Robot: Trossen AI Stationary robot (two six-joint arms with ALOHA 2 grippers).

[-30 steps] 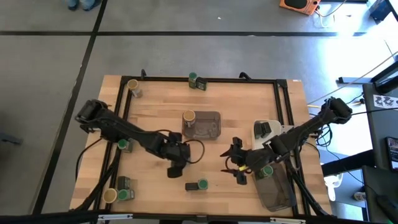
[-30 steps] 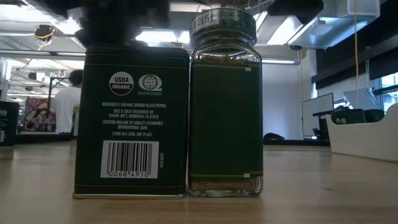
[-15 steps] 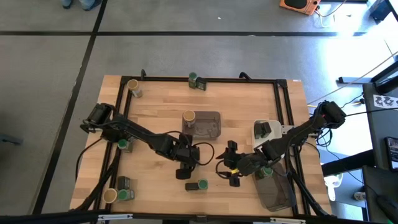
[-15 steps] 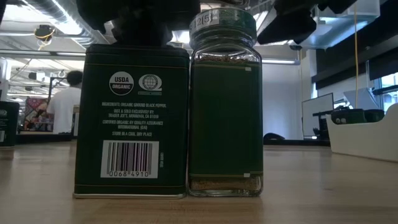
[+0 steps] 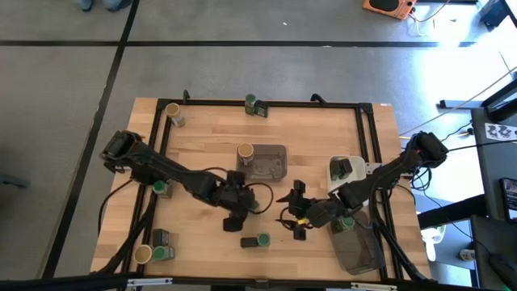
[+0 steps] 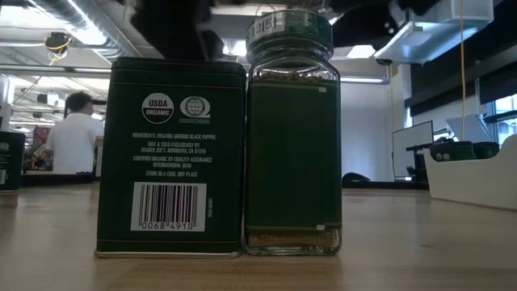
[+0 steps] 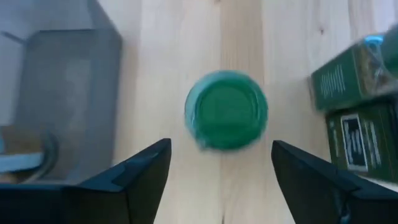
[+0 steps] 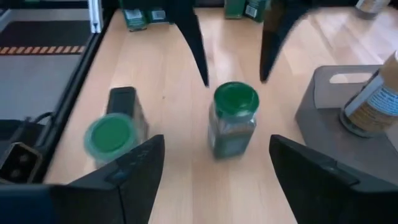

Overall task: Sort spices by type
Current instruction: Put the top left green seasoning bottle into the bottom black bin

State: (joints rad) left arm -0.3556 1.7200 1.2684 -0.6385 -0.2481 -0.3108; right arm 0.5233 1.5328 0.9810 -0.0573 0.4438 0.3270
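1. Landmark: grey tray [image 5: 273,166], mid-table. A tan-lid jar [image 5: 245,151] stands at its left end.
2. Left gripper [image 7: 221,144] hangs on the robot's side of the grey tray and a little to its left. Its fingers are spread wide.
3. The middle jar [image 7: 227,111], with a green lid, stands upright on the wood directly under the left gripper. It sits between the two fingers, with bare wood showing on either side of the lid. No contact is seen.
4. Right gripper [image 5: 292,212] is on the robot's side of the grey tray, off its right end, facing the left gripper. Its fingers are also parted and grasp nothing. In the right wrist view the middle jar stands just ahead of them.
5. Front tin [image 6: 170,158] and front jar [image 6: 292,137] stand side by side, nearer the robot than the grey tray and both grippers. They are touching or very nearly so. The front jar has a green lid and both are upright.
6. Other spices, placed from the grey tray:
   - far jar [image 5: 250,102], green lid, beyond the tray at the table's far edge.
   - corner jar [image 5: 172,111], tan lid, beyond the tray and to the left.
   - left jar [image 5: 160,188], green lid, well to the left.
   - a cluster [image 5: 158,246] of a tin, a tan lid and a green lid, at the near-left corner.
7. White tray [image 5: 352,164] lies right of the grey tray and holds two tins [image 5: 341,168].
8. Dark tray [image 5: 359,255] lies right of the grey tray and nearer the robot. It holds a green-lid jar [image 5: 346,222].
9. Low view: a person [image 6: 73,141] in a white top stands in the room behind.
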